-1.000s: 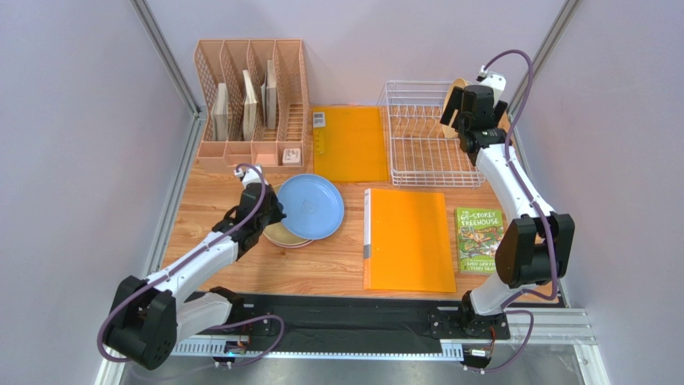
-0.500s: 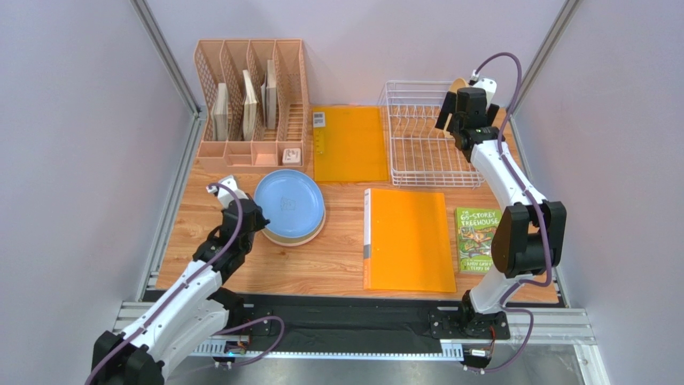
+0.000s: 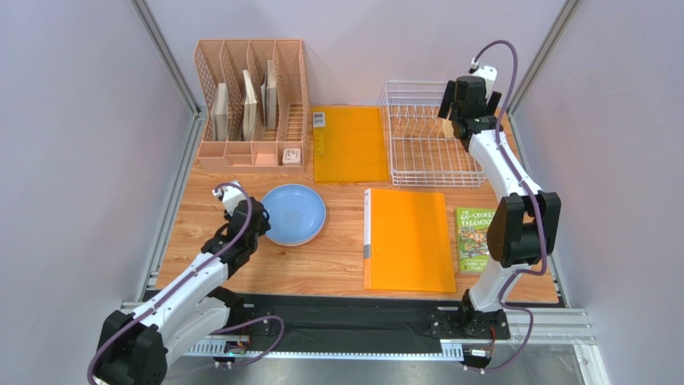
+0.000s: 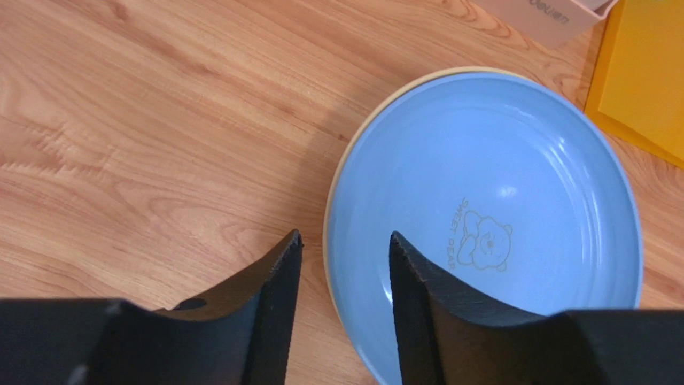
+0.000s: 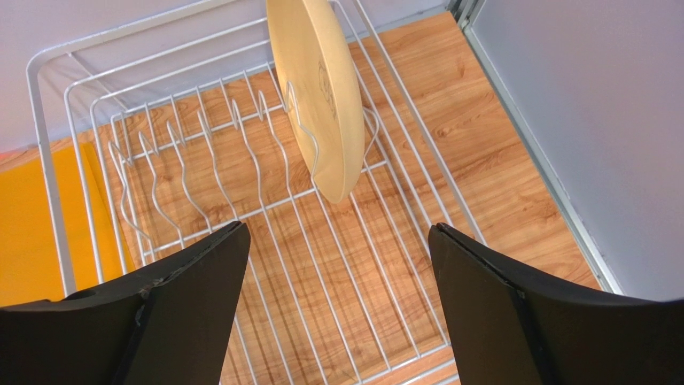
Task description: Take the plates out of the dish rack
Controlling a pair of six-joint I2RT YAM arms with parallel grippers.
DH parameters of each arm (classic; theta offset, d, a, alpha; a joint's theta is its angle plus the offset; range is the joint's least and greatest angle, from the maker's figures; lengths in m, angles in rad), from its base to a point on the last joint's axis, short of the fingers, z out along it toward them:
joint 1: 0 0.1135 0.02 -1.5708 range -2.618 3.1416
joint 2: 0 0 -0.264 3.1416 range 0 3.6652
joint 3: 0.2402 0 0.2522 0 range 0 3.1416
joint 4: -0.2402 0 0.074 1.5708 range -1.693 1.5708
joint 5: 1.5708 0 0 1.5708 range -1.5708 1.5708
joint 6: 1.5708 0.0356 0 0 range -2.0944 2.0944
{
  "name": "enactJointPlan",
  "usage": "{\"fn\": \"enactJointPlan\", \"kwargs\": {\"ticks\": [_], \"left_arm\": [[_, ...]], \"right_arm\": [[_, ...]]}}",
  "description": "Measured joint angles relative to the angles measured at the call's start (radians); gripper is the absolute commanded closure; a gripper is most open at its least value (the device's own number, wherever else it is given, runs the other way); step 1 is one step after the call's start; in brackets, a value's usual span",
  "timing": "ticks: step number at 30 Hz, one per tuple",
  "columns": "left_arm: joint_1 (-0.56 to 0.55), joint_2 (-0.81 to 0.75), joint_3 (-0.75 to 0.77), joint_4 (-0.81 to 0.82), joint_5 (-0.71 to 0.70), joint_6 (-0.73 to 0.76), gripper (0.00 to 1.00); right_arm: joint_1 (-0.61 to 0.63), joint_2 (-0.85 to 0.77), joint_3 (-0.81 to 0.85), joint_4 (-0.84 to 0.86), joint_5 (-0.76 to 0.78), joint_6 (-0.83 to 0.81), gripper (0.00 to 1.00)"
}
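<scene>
Dish rack (image 3: 429,144) stood at the upper right of the top view, on the wooden table (image 3: 321,269). One tan plate (image 5: 317,96) was in it, upright on edge between the wire prongs near the rack's right side. The other prongs shown in the right wrist view held nothing.

Right gripper (image 5: 337,241) hung above the rack with its fingers spread wide. It held nothing. In the right wrist view the tan plate appeared in the upper centre of the frame, above the gap between the two fingers and clear of both.

Blue plate (image 4: 490,233) lay flat on the table at the centre left of the top view, just below the peach file organizer (image 3: 250,104). It rested on a beige plate (image 4: 333,180), of which only a thin rim showed along the blue plate's left edge.

Left gripper (image 4: 344,249) sat at the left edge of this stack. Its fingers were parted by a narrow gap and gripped nothing. In the left wrist view the rims of both plates showed through that gap, lower in the scene than the fingertips. Contact with the plates could not be determined from the pictures.

Also on the table: one orange folder (image 3: 349,144) between the organizer and the rack, a second orange folder (image 3: 408,239) at the lower centre, and a green book (image 3: 479,239) to its right.
</scene>
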Motion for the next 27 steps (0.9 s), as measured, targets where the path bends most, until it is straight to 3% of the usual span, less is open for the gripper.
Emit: {"fn": "enactJointPlan", "kwargs": {"ticks": [5, 6, 14, 20, 23, 24, 26, 27], "left_arm": [[0.0, 0.02, -0.007, 0.026, 0.003, -0.003, 0.23], [0.0, 0.019, -0.007, 0.026, 0.002, -0.005, 0.13], [0.001, -0.089, -0.006, 0.033, 0.048, 0.04, 0.07], [0.001, -0.112, 0.042, 0.186, 0.262, 0.151, 0.08], [0.001, -0.03, 0.127, 0.246, 0.365, 0.189, 0.11], [0.001, 0.006, 0.161, 0.26, 0.396, 0.202, 0.11], [0.001, 0.053, 0.2, 0.282, 0.434, 0.217, 0.11], [0.001, 0.073, 0.214, 0.292, 0.45, 0.224, 0.11]], "right_arm": [[-0.005, 0.074, 0.099, -0.006, 0.026, -0.032, 0.11], [-0.006, 0.088, 0.114, -0.006, 0.032, -0.038, 0.11], [-0.018, 0.237, 0.267, -0.014, 0.088, -0.109, 0.18], [-0.038, 0.407, 0.453, -0.035, 0.095, -0.156, 0.28], [-0.043, 0.479, 0.526, -0.043, 0.101, -0.183, 0.41], [-0.045, 0.494, 0.535, -0.048, 0.101, -0.189, 0.55], [-0.047, 0.51, 0.541, -0.06, 0.101, -0.198, 0.61], [-0.047, 0.514, 0.541, -0.065, 0.1, -0.203, 0.72]]}}
